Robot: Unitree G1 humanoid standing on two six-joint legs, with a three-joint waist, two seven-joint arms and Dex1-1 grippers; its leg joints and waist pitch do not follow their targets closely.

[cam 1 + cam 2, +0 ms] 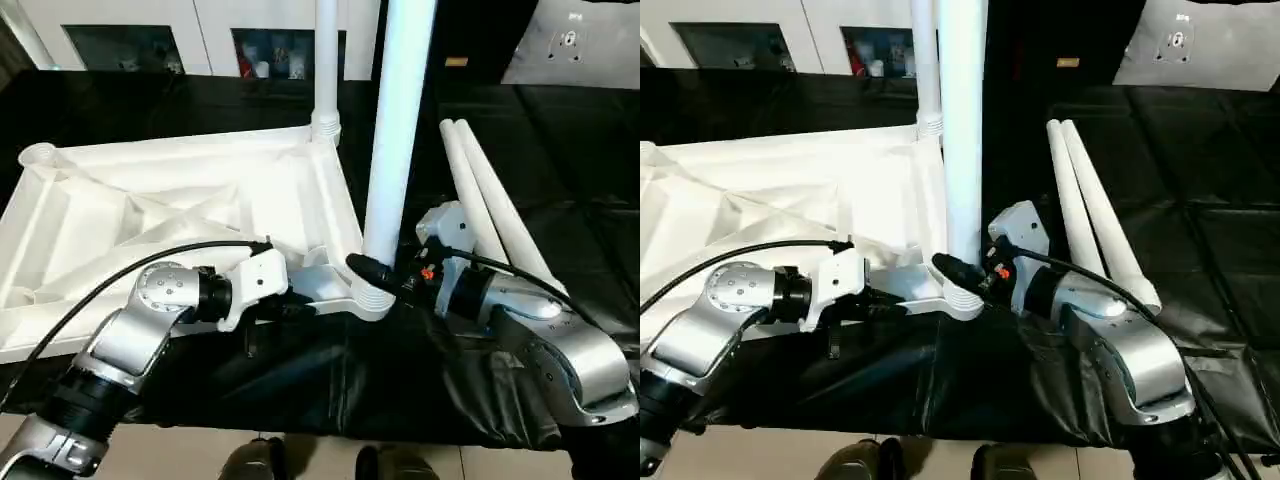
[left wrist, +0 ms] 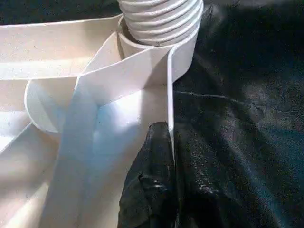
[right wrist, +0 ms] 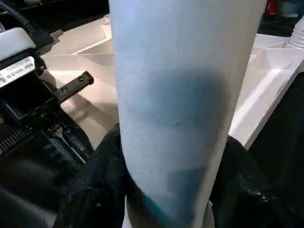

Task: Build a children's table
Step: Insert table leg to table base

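A black cover [image 1: 560,150] is lying over the big work surface, wrinkling and sagging along its near edge. Behind it, white cabinets [image 1: 200,30] are standing with dark openings, and small red and blue items [image 1: 268,55], too small to make out, are sitting inside one of them. A grey panel [image 1: 575,40] is leaning at the far right. Two dark shoes [image 1: 250,462] are showing on the pale floor [image 1: 180,455] below the near edge.

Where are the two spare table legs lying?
The two spare legs lie side by side on the black cover, right of the upturned tabletop, behind the right gripper.
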